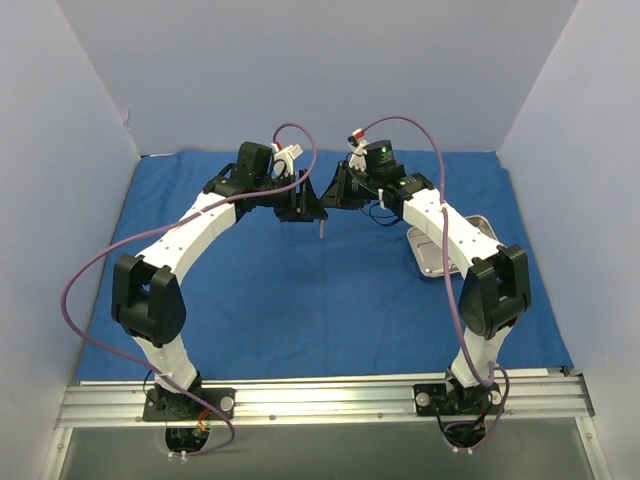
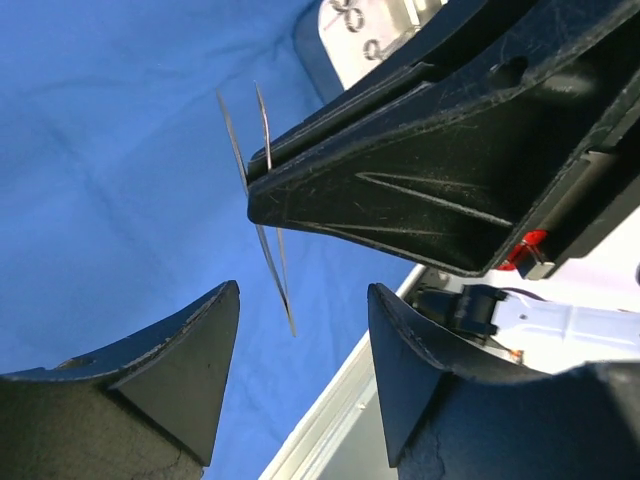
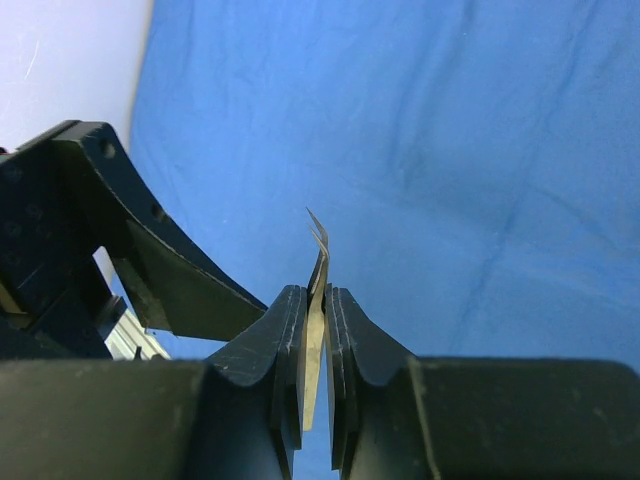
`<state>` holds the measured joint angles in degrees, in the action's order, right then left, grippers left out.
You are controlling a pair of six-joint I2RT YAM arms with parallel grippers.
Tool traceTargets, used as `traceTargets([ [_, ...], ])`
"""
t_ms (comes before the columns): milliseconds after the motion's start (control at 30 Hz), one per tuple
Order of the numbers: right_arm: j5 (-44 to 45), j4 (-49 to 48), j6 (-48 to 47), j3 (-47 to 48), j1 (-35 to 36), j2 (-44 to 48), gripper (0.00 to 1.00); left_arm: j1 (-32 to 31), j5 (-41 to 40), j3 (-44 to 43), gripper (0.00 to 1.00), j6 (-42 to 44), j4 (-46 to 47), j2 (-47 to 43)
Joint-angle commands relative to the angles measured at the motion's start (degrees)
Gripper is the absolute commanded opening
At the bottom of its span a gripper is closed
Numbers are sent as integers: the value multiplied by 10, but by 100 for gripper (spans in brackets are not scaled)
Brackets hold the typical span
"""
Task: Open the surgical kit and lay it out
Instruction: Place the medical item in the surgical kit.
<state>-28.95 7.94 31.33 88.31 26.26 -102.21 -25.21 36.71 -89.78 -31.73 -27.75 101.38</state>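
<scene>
Wide royal-blue cloth wrap (image 1: 300, 300) lies spread; right end effector (image 3: 315, 298) pinches thin silver twin-bladed instrument (image 3: 318, 238); left end effector (image 2: 303, 290) gapes, empty.

The tray (image 1: 426, 258) lies rightward on the cloth (image 1: 300, 300).

Plain royal-blue cloth wrap (image 1: 300, 310), no pattern. Silver steel tray (image 1: 425, 260). Shiny silver instrument (image 3: 314, 350). Black left gripper (image 2: 300, 310) and right gripper (image 3: 315, 292), scuffed grey. White arms (image 1: 195, 232) with black joints. Purple cables (image 1: 400, 118). Pale lavender-grey walls (image 1: 300, 60).
</scene>
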Motion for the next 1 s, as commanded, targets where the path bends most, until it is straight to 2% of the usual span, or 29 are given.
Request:
traceTargets([
  [0,-11,-7,3,14,3,11,0,-2,-49,-46,62,36,-47,9],
  [433,-8,-23,24,8,19,5,0,-3,-39,-56,49,56,-44,36],
  [567,-7,-26,29,8,26,0,0,-2,-29,-62,37,64,-44,42],
  [667,-3,-25,31,10,27,-3,0,2,-30,-65,18,72,-51,43],
  [700,-2,-25,32,10,28,-4,0,3,-29,-65,5,73,-52,42],
  [800,2,-13,34,25,28,-18,0,9,-34,-69,2,80,-63,46],
  [833,13,-5,30,40,27,-24,15,10,-43,-73,2,83,-70,48],
  [967,83,103,15,105,13,-53,59,13,-132,-123,2,120,-142,75],
])
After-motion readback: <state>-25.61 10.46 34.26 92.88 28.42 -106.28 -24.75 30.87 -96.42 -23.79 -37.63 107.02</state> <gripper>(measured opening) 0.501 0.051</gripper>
